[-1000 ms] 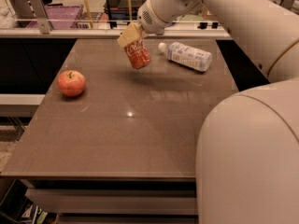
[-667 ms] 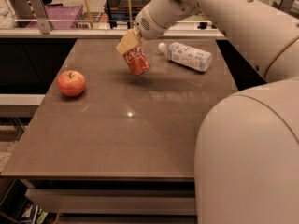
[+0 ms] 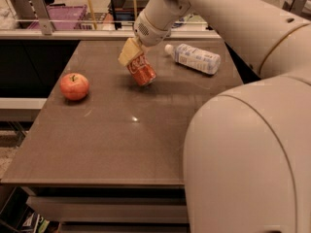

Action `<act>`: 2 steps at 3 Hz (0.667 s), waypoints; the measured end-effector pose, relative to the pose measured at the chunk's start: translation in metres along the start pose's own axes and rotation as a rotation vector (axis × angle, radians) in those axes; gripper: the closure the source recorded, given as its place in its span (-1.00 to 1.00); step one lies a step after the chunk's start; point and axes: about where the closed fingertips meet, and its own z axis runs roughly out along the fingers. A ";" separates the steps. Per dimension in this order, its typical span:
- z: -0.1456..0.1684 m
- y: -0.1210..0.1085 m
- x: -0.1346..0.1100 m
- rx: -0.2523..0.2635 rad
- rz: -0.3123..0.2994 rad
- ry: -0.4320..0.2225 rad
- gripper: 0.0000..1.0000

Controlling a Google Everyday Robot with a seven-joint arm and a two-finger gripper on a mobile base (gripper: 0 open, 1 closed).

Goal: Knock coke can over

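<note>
The red coke can is at the far middle of the brown table, tilted steeply with its top leaning up and to the left. Its lower end is at or just above the table surface; I cannot tell which. My gripper, cream coloured at the end of the white arm, is closed around the can's upper end, holding it. The arm reaches in from the upper right, and its large white body fills the right side of the view.
A red apple sits on the table's left side. A clear plastic bottle with a white cap lies on its side at the far right. Behind the table runs a rail with a purple basket.
The gripper has moved down and slightly left, and the can has come lower with it and tilted further over. The apple and the bottle have not moved.
</note>
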 end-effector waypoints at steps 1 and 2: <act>0.002 0.004 0.004 0.009 -0.008 0.101 1.00; 0.005 0.004 0.006 0.017 -0.019 0.183 1.00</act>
